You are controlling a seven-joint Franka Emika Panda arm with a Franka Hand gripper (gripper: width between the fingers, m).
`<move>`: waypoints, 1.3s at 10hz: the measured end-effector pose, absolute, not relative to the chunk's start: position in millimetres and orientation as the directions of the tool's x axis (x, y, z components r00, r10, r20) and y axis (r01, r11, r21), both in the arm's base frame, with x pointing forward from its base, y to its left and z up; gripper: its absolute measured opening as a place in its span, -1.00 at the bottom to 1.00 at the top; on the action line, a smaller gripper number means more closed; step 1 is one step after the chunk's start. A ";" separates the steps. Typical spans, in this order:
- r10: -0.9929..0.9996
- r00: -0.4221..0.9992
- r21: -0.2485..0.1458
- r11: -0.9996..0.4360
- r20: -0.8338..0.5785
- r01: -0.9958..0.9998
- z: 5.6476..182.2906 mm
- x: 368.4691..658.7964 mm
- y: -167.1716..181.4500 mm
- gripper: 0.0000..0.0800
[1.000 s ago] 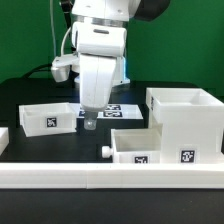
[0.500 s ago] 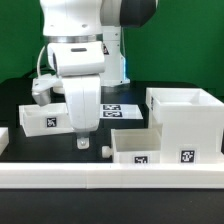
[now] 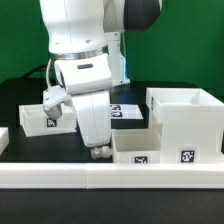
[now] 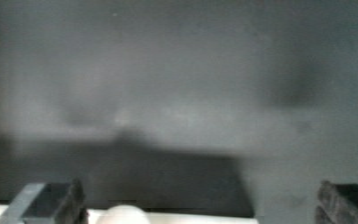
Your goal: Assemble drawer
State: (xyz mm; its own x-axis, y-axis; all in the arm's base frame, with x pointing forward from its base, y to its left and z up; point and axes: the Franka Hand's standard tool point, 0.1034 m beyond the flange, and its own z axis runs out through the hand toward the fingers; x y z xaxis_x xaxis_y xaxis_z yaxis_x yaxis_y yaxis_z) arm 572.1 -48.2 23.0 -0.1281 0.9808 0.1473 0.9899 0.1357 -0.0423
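Observation:
The large white cube-shaped housing (image 3: 185,118) stands at the exterior view's right. A shallow white tray (image 3: 150,148) with a tag lies to the left of it, its knob (image 3: 104,151) pointing to the exterior view's left. A second tray (image 3: 40,118) sits at the left, partly hidden by the arm. My gripper (image 3: 98,152) is low over the table, right at the front tray's knob. In the wrist view the fingers (image 4: 48,203) stand wide apart, open and empty. The white knob (image 4: 123,214) shows blurred between them, nearer one finger.
A long white rail (image 3: 110,180) runs along the front of the black table. The marker board (image 3: 125,110) lies behind the arm. A small white piece (image 3: 3,137) shows at the exterior view's left edge.
The arm has come down and forward, tilting. The gripper has dropped from higher above the table to the front tray's knob. The trays and housing have not moved.

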 end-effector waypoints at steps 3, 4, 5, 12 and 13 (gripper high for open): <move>0.978 -0.140 -0.048 0.150 0.155 0.988 19.6 569.4 -38.8 0.62; 0.975 -0.153 -0.047 0.162 0.158 0.986 20.2 570.6 -27.3 0.62; 0.974 -0.163 -0.050 0.172 0.156 0.984 22.3 573.0 -18.5 0.62; 0.983 -0.083 -0.079 0.097 0.167 0.992 18.8 571.5 24.1 0.62; 0.982 -0.082 -0.079 0.096 0.168 0.992 19.5 571.9 28.5 0.62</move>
State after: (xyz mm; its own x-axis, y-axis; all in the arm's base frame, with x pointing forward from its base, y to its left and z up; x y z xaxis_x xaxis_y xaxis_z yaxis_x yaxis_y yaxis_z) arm 571.9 28.5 19.5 -0.0817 0.9824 0.1680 0.9922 0.0961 -0.0794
